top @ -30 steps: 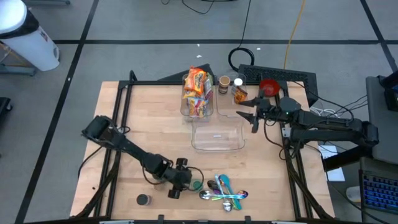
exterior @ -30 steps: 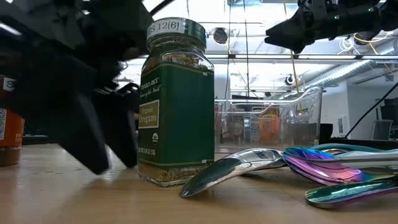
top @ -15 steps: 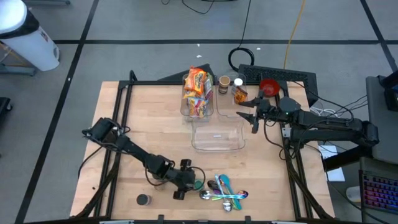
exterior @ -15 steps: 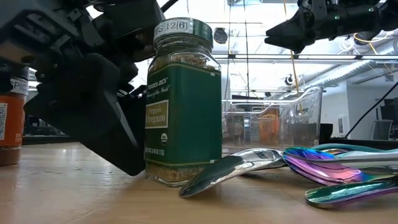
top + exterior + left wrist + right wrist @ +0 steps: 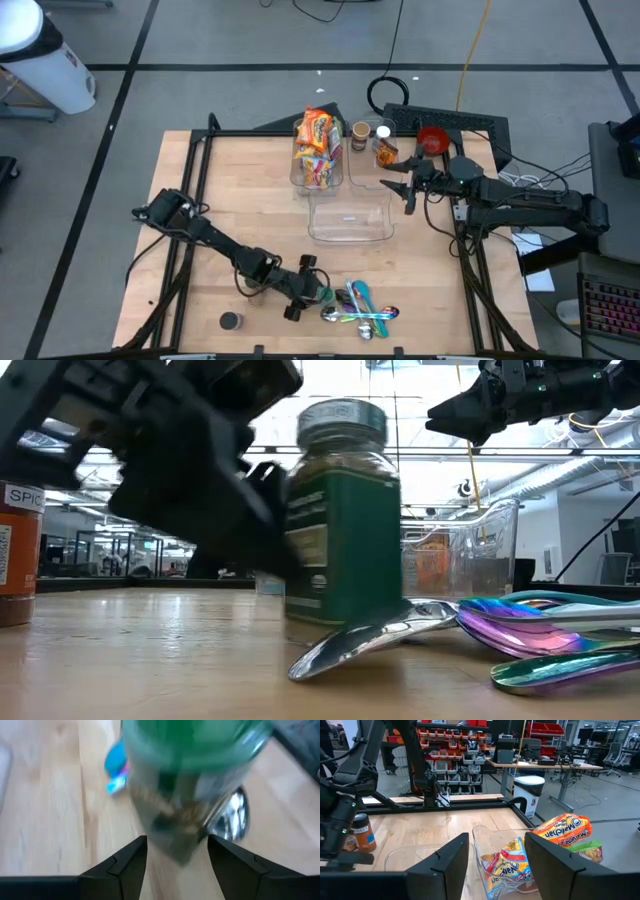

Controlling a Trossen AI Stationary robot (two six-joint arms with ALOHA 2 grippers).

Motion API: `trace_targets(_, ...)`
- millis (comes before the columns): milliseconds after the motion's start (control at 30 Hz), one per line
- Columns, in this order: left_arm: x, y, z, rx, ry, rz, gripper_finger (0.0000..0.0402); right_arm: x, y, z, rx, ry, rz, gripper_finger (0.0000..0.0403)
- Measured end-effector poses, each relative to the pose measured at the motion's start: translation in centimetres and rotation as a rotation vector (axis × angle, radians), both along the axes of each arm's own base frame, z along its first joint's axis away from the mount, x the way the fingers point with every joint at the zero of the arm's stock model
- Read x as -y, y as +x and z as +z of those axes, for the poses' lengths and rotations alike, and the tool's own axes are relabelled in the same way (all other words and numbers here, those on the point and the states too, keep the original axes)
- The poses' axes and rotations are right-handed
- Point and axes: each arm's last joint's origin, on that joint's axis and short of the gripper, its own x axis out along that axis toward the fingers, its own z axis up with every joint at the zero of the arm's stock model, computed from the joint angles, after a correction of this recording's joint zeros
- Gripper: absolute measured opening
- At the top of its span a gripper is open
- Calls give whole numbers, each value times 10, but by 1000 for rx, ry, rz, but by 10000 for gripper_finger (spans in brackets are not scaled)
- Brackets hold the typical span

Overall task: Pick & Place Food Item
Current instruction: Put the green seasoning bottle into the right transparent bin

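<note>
Pale wood made up the bench [image 5: 250, 190], whose far half carried a clear bin [image 5: 318, 160] stuffed with snack packets, an empty clear tub [image 5: 349, 217] in front of it, and two small jars [image 5: 372, 140] beside. The right hand [image 5: 399, 184] hung in the air just beside the empty tub, its fingers spread and holding nothing. Near the front edge the left hand [image 5: 304, 286] was down at bench level, its fingers part open at the oregano jar [image 5: 343, 525], hard against a cluster of shiny spoons [image 5: 358, 308]. The jar looked like glass with a green label and a green screw lid [image 5: 195, 745]: rigid, fairly heavy for its size, smooth enough to slip and liable to break if dropped. It seemed best taken across the straight body below the lid, kept upright.
</note>
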Motion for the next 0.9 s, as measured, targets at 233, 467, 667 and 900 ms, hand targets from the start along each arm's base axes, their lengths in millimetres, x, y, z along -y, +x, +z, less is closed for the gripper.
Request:
trace_targets(233, -4, 13, -11, 79, -31, -25, 218, -1, 0, 0, 1, 8, 31, 184)
trace_targets(467, -5, 14, -16, 56, -52, -67, 218, -1, 0, 0, 4, 3, 51, 183)
trace_targets(667, -6, 15, -13, 52, -105, -104, 218, -2, 0, 1, 7, -1, 52, 185)
trace_targets(900, -12, 19, -10, 59, -182, -147, 218, -2, 0, 0, 1, -12, 53, 184)
